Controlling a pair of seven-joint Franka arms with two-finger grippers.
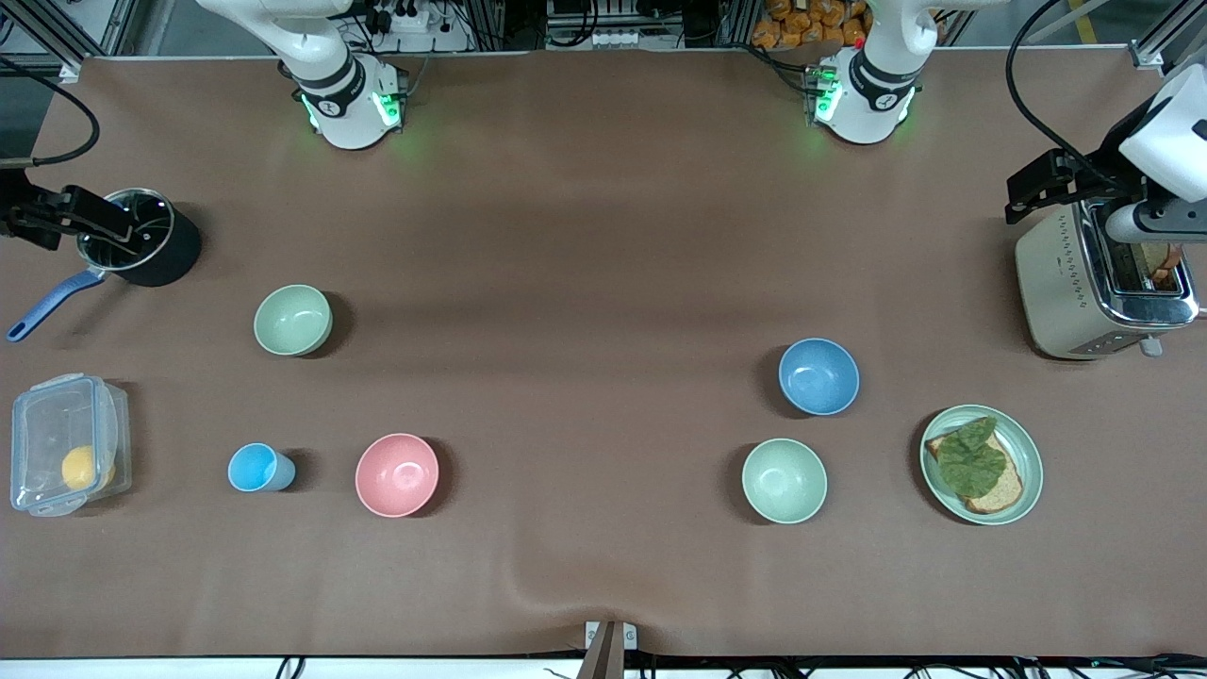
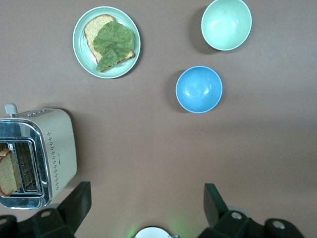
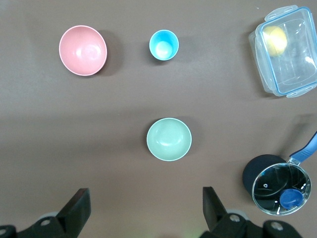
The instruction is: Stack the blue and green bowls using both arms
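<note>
The blue bowl (image 1: 818,376) stands upright toward the left arm's end of the table, and shows in the left wrist view (image 2: 199,89). The green bowl (image 1: 293,320), pale sage, stands upright toward the right arm's end, and shows in the right wrist view (image 3: 169,139). My left gripper (image 1: 1047,184) hangs high beside the toaster, open and empty (image 2: 147,191). My right gripper (image 1: 66,219) hangs high by the black pot, open and empty (image 3: 146,196). Both bowls are empty and apart from each other.
A mint-green bowl (image 1: 784,480) sits nearer the front camera than the blue bowl. A green plate (image 1: 1028,453) holds bread and lettuce. A toaster (image 1: 1084,283), pink bowl (image 1: 397,474), light-blue cup (image 1: 256,468), lidded box (image 1: 66,443) with a lemon and a black pot (image 1: 141,236) also stand here.
</note>
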